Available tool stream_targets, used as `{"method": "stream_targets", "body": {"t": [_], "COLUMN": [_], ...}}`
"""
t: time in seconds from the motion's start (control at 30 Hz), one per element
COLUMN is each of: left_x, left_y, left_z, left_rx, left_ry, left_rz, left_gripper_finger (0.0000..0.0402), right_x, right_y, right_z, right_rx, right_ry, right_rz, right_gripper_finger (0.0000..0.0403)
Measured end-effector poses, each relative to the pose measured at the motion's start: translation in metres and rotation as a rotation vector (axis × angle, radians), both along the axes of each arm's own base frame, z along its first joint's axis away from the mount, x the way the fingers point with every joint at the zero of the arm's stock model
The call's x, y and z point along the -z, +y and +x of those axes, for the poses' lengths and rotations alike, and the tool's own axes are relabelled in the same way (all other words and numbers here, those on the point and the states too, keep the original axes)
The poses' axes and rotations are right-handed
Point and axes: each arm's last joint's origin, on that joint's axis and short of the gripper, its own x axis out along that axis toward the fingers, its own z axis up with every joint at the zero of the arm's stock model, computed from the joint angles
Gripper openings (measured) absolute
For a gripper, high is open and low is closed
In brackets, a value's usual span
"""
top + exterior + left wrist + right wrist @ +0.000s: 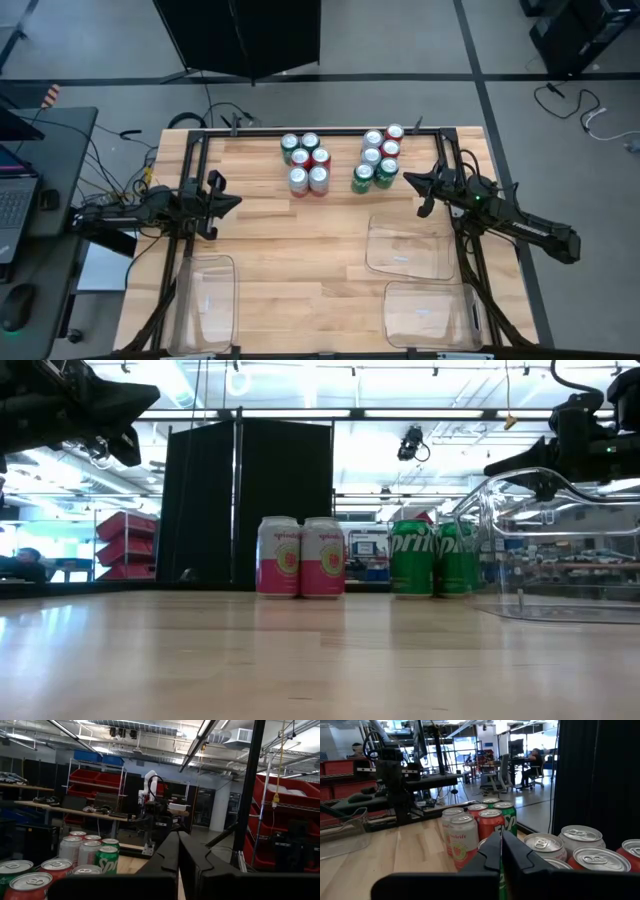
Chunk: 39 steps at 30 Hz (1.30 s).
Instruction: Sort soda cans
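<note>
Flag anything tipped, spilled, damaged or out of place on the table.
Nothing stands out. The small cylindrical soda cans stand upright in two tight clusters at the far edge. The three clear rectangular plastic trays lie flat and empty. No spill shows on the wooden table.

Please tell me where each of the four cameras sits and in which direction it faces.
High: overhead, looking down on table, both arms, cans, trays.
Low: table height, facing pink cans, green cans; arms above.
Left wrist: behind shut left gripper, toward cans.
Right wrist: behind shut right gripper, toward cans.
All four views share the cans.
</note>
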Motion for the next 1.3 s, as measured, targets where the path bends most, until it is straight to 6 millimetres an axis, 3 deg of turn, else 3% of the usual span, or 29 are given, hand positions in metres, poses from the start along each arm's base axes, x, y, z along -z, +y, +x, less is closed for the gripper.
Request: {"method": "stream_targets", "body": {"t": [1.3], "left_x": [-0.0021], "left_y": [-0.0003], "left_z": [0.0001], "left_rx": [0.013], "left_ry": [0.011], "left_rz": [-0.005], "left_gripper_finger": [0.0006], "right_x": [0.0000], "right_y": [0.0000], "right_z": [0.0000], "right_rx": [0.000], "right_ry": [0.000], "right_rz": [0.000], "right_gripper_finger": [0.0005]}}
